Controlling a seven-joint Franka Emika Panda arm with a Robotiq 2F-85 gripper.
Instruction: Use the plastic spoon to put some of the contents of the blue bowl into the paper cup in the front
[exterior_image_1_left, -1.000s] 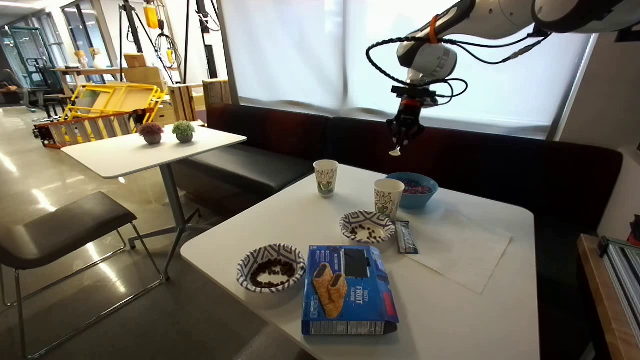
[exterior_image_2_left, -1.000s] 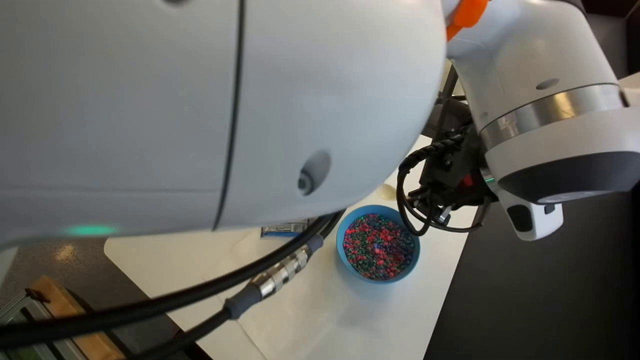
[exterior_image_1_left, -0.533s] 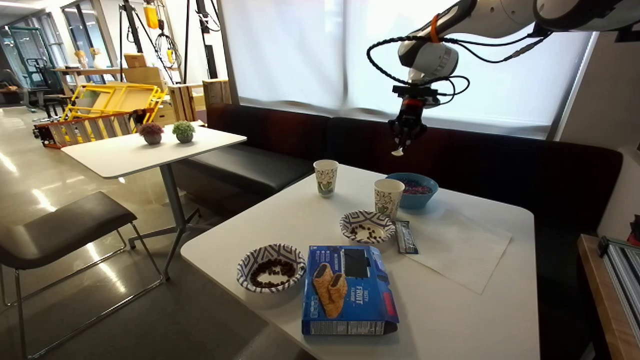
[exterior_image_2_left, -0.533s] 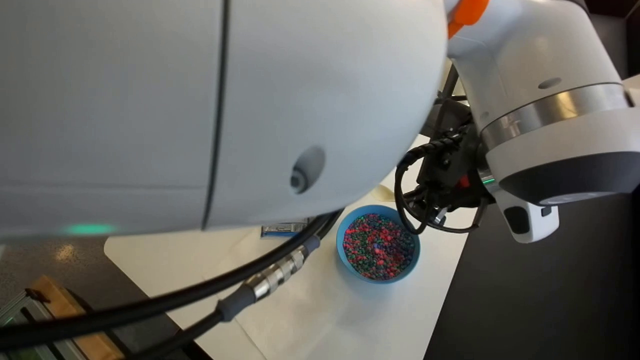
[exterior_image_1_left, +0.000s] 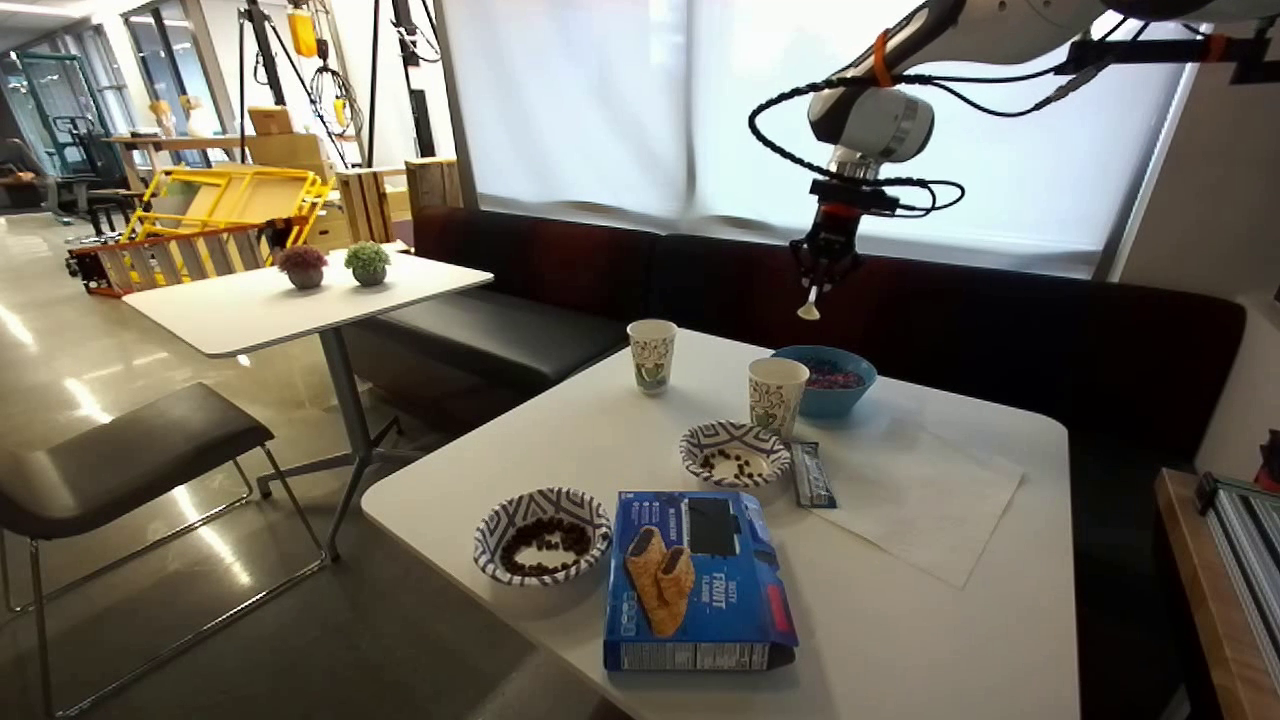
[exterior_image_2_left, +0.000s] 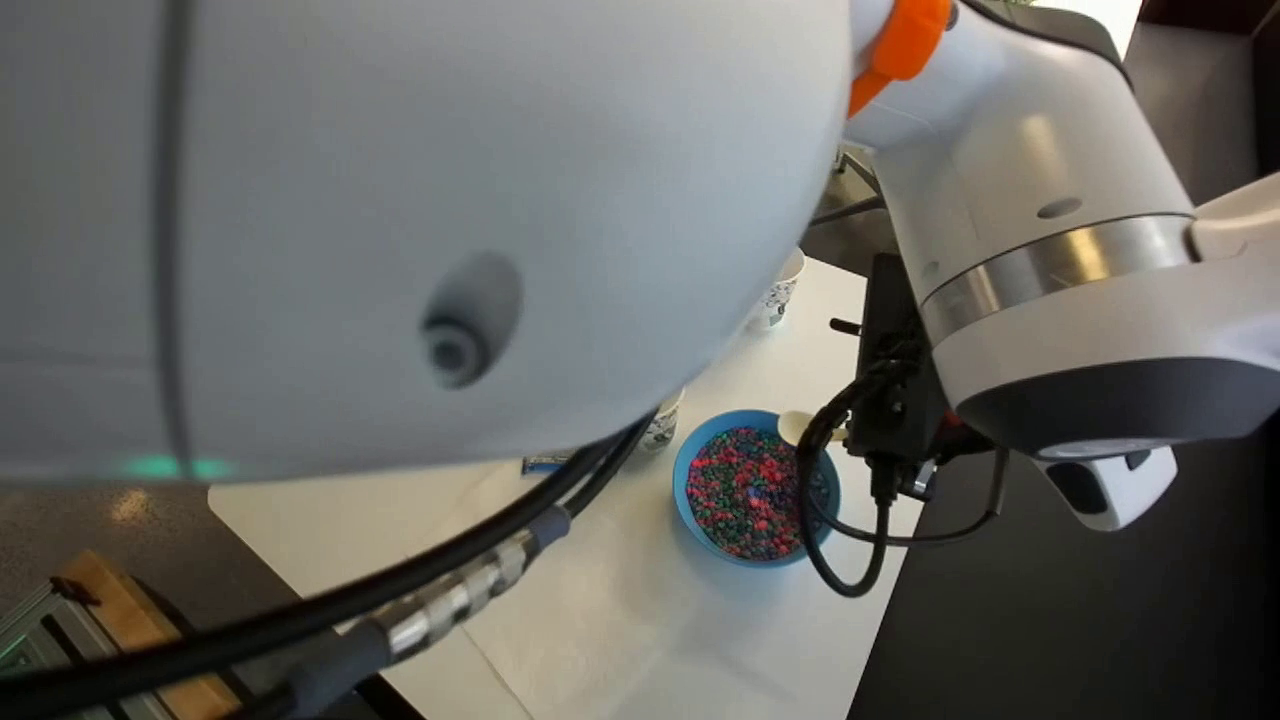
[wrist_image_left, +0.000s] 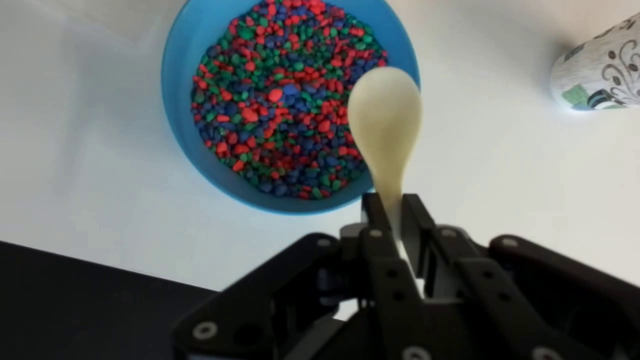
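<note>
The step in hand, as I judge it, is the approach to the scoop: the spoon is gripped, the blue bowl lies below it, and the filling and the carrying are not yet done. The jaws are drawn tight together on the spoon's thin handle and hold nothing else. In the wrist view the spoon's head overlaps the edge of the blue bowl, partly over its red, green and blue bits; in an exterior view the spoon hangs above the blue bowl, apart from its rim. No bits show on the spoon, though which way its hollow faces is hard to make out.

The next move calls for bringing the head inward over the middle of the blue bowl, then lowering it inside the rim, tip first, and pushing into the bits before levelling and lifting. The handle, being slim, could twist in the jaws under load, so a shallow scoop looks safer.

Two cups stand on the surface: the near cup, just beside the blue bowl, and the far cup, well apart from it. Which counts as "in the front" should be settled before any load leaves the blue bowl; for either, the spoon must travel level and high enough to clear the lip.
</note>
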